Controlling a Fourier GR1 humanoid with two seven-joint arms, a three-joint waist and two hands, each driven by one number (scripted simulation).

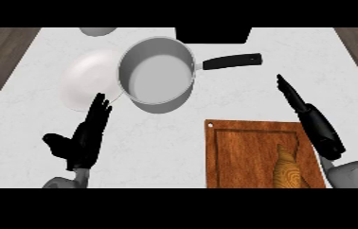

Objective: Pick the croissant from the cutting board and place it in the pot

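Fingers (pixel 290 92) of the right hand (pixel 315 124) are straight and held together, gripping nothing, poised above the tabletop (pixel 231 100) just past the far right corner of the cutting board (pixel 241 152). Fingers (pixel 98 110) of the left hand (pixel 82 138) are straight too, empty, with the hand resting near the tabletop's front left edge.

By size: the pale tabletop carries everything. The wooden cutting board lies at its front edge, right of centre. The pot (pixel 157 74), steel with a black handle pointing right, stands near the middle toward the far edge, its left rim overlapping a white plate (pixel 84 79). A grey rounded object (pixel 98 31) pokes in at the far left edge, and a dark block (pixel 213 35) sits at the far edge. Smallest is the croissant (pixel 288 169), lying on the board's right side near the front edge, beside the right forearm.

The step in hand looks like the reach. To do it well, the right hand should draw back toward the front edge, come down over the croissant's middle with fingers spread, and close across its narrow width. The risk is nudging it off the board's right side.
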